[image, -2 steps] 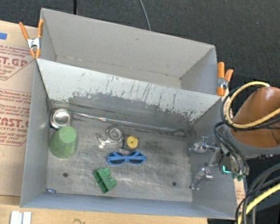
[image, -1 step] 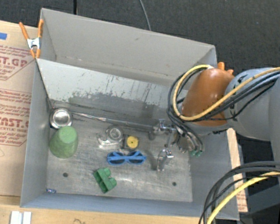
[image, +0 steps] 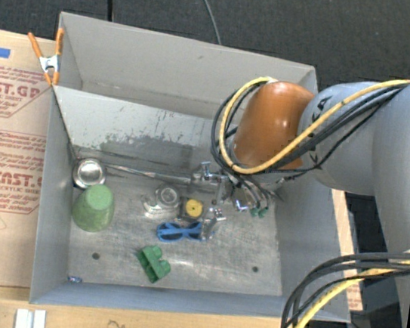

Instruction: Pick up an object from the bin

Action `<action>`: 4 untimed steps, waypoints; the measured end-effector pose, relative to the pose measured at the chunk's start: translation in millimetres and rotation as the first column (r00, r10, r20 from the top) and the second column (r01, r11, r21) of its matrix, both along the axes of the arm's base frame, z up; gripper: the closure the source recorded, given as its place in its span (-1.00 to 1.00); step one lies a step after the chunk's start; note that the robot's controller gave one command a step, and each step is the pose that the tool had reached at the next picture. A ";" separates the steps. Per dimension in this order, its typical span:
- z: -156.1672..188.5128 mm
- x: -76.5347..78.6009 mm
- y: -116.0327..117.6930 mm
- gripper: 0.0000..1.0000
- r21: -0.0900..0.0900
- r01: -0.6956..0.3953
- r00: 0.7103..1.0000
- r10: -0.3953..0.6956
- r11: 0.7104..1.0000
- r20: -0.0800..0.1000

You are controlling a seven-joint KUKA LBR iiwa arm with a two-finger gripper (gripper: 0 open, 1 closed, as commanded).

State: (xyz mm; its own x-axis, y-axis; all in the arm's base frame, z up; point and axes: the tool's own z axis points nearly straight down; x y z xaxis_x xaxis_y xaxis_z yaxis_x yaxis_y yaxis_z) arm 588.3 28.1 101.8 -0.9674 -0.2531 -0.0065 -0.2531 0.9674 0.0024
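Partly hidden, the hand [image: 212, 220] sits beside a blue loop [image: 177, 232]; grip unclear.

Bright, even light lay over the bin [image: 167, 62], its far wall palest, with soft shadow beneath the arm [image: 391, 141].

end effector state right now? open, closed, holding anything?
End effector: cannot tell open or closed. It sits low in the bin, right beside a blue object and a small yellow disc; nothing seen in its grasp.
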 end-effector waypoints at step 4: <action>-18.0 1.6 35.9 1.00 -0.004 -0.077 0.997 0.077 0.997 0.005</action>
State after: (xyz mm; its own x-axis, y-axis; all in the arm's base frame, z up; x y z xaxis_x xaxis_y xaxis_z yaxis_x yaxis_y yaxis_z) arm 589.8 64.0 83.7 -0.9451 -0.3266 -0.0103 -0.3266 0.9452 -0.0027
